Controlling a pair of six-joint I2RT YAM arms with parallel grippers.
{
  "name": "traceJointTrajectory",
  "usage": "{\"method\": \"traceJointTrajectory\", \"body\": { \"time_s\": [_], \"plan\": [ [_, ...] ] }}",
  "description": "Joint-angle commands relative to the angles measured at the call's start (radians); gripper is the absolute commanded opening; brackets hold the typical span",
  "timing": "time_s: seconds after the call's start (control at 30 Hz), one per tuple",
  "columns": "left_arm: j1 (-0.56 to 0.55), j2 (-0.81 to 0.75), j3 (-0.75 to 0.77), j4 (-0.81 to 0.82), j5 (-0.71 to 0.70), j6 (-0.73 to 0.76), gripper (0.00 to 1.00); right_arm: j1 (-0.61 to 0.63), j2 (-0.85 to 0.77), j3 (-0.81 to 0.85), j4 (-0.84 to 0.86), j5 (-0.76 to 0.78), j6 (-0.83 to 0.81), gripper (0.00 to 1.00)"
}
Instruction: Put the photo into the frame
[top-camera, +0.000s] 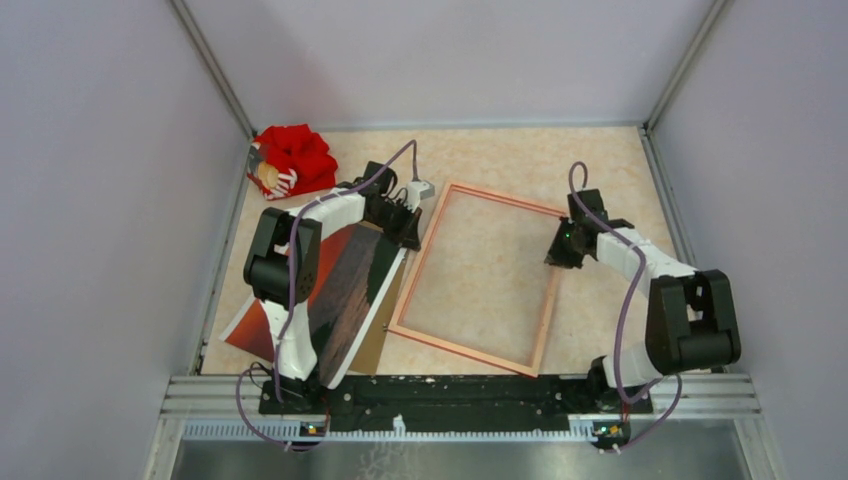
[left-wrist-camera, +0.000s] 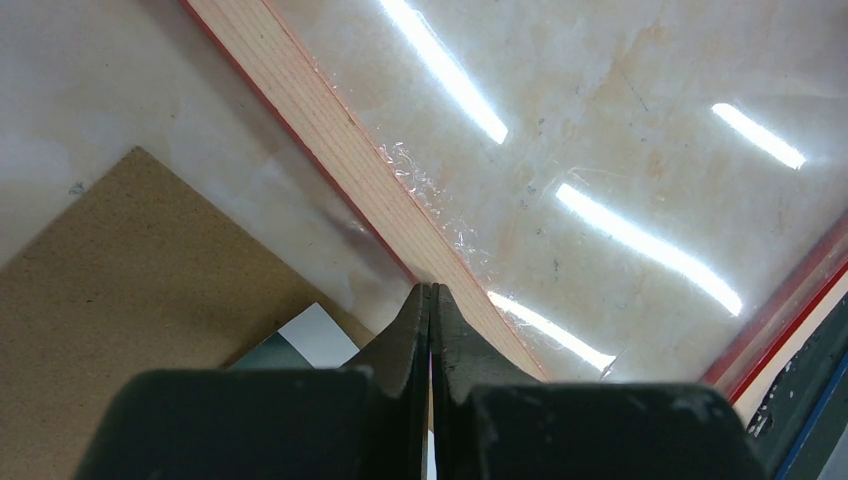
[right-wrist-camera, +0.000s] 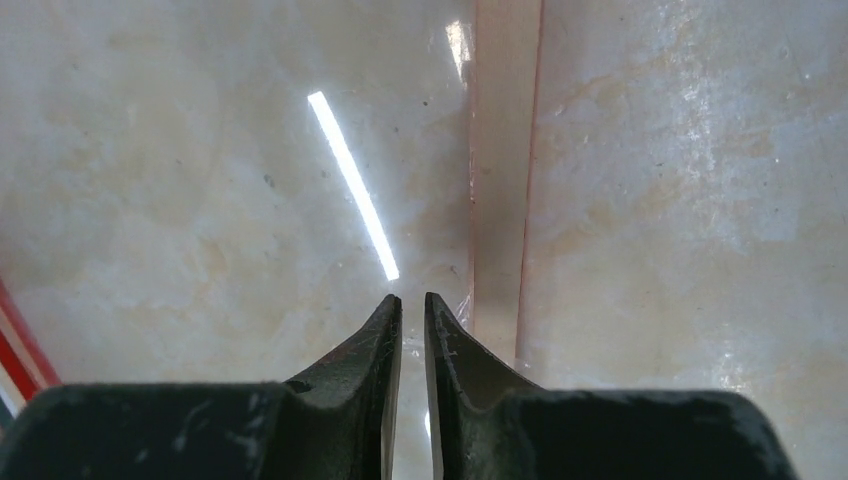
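The frame (top-camera: 460, 350) lies flat mid-table with its pale wood back up and thin red edges; a glossy sheet fills its opening. The photo (top-camera: 350, 280), red-orange with dark bands and a white border, lies left of it, partly under my left arm. My left gripper (top-camera: 408, 232) is shut, its tips (left-wrist-camera: 431, 290) just over the frame's left rail (left-wrist-camera: 340, 140), with the photo's white corner (left-wrist-camera: 318, 335) beside the fingers. My right gripper (top-camera: 556, 255) hovers just inside the frame's right rail (right-wrist-camera: 500, 150). Its jaws (right-wrist-camera: 412, 298) stand a narrow gap apart with nothing between them.
A brown hardboard panel (top-camera: 375, 340) lies under the photo and shows bare in the left wrist view (left-wrist-camera: 120, 290). A red bundle (top-camera: 293, 158) sits at the back left corner. Grey walls close in the table on three sides.
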Motion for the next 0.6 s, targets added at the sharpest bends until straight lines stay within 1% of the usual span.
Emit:
{"method": "traceJointTrajectory", "body": {
  "time_s": [0.0, 0.3, 0.47, 0.57],
  "plan": [
    [-0.014, 0.005, 0.033, -0.014, 0.044, 0.001, 0.02, 0.016, 0.037, 0.0, 0.041, 0.033, 0.004, 0.14],
    [-0.014, 0.009, 0.033, -0.017, 0.042, 0.005, 0.02, 0.045, 0.094, 0.01, 0.045, 0.086, 0.005, 0.14],
    [-0.014, 0.011, 0.036, -0.02, 0.044, 0.003, 0.02, 0.046, 0.103, 0.039, 0.019, 0.097, 0.0, 0.14],
    [-0.014, 0.005, 0.036, -0.026, 0.037, 0.009, 0.02, 0.046, 0.057, 0.084, -0.019, 0.079, -0.004, 0.19]
  ]
}}
